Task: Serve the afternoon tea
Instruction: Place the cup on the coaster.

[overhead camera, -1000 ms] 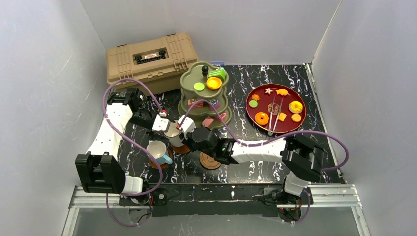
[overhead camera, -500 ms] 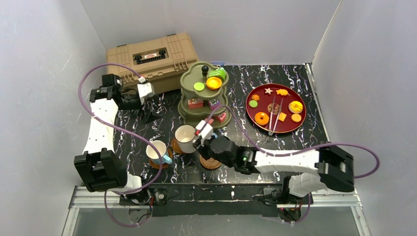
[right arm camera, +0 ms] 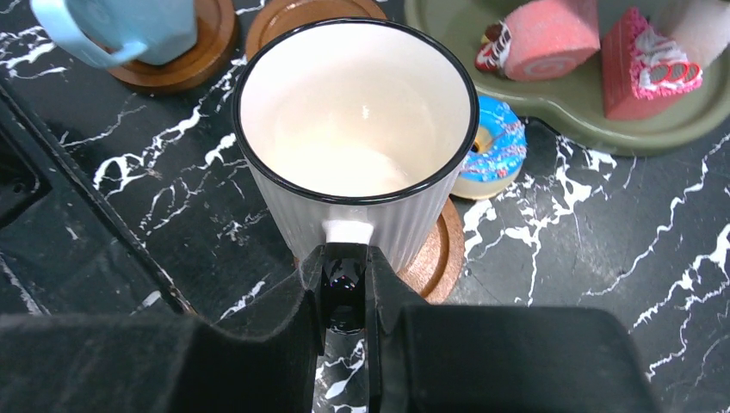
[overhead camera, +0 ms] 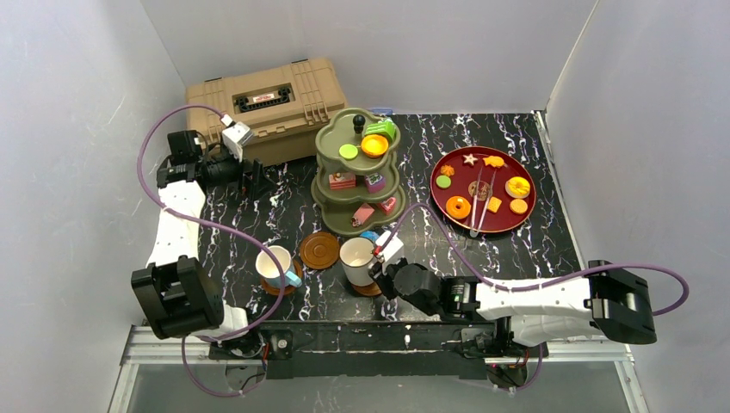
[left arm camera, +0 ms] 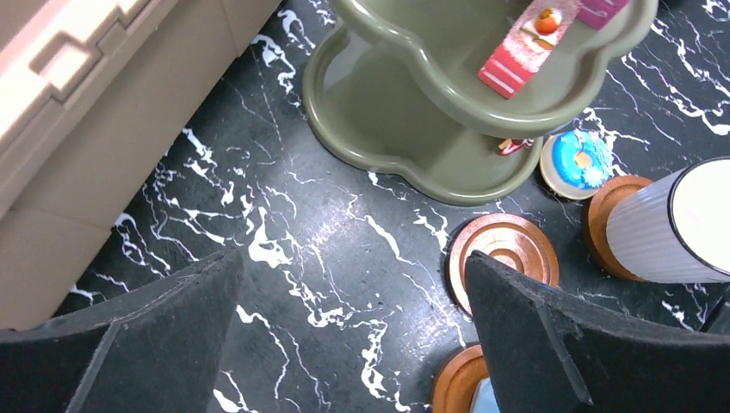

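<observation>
My right gripper (right arm camera: 344,284) is pinching the handle of the white ribbed mug (right arm camera: 357,146), fingers pressed together on it, so I judge the cup can be steered without touching its rim. The mug is empty and sits on a brown saucer (right arm camera: 439,258) at 6 o'clock from the olive three-tier stand (overhead camera: 331,138); I can't tell whether its base is fully down. A blue donut (right arm camera: 495,151) lies on the table just beside it at 2 o'clock. A bare saucer (overhead camera: 319,250) waits at its 10 o'clock, and the light-blue mug (overhead camera: 277,265) on its own saucer sits at 9. My left gripper (left arm camera: 353,327) hangs spread wide, holding nothing, near the tan toolbox (overhead camera: 258,103). The stand carries small cakes on every tier; the red tray (overhead camera: 435,191) at its 3 o'clock holds more treats and tongs (overhead camera: 478,206)
</observation>
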You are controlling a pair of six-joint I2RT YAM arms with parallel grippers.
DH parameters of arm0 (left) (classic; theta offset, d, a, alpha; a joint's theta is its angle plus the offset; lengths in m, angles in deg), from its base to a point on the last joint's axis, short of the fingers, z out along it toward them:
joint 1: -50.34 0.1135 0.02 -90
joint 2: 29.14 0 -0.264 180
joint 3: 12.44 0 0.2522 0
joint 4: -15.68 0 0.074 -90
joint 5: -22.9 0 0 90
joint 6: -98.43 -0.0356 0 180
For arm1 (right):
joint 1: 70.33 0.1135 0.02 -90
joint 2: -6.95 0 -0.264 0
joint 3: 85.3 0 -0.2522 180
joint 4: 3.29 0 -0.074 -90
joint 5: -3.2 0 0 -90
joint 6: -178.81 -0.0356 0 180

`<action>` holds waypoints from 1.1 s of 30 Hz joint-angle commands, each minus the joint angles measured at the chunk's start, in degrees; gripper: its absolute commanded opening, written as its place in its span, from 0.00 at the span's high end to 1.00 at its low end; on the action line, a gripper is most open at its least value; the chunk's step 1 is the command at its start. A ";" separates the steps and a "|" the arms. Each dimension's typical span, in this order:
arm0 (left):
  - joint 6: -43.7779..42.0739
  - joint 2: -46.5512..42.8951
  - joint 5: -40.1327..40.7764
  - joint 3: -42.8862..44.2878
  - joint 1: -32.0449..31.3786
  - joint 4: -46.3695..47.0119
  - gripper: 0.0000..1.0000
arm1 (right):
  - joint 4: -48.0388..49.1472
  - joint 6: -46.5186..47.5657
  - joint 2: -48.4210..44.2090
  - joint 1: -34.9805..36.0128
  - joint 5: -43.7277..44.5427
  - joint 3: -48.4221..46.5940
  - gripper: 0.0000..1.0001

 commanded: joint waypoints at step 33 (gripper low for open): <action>14.49 -6.28 10.43 -6.30 0.02 5.86 0.01 | 2.93 -5.19 -4.23 5.02 10.65 7.92 0.51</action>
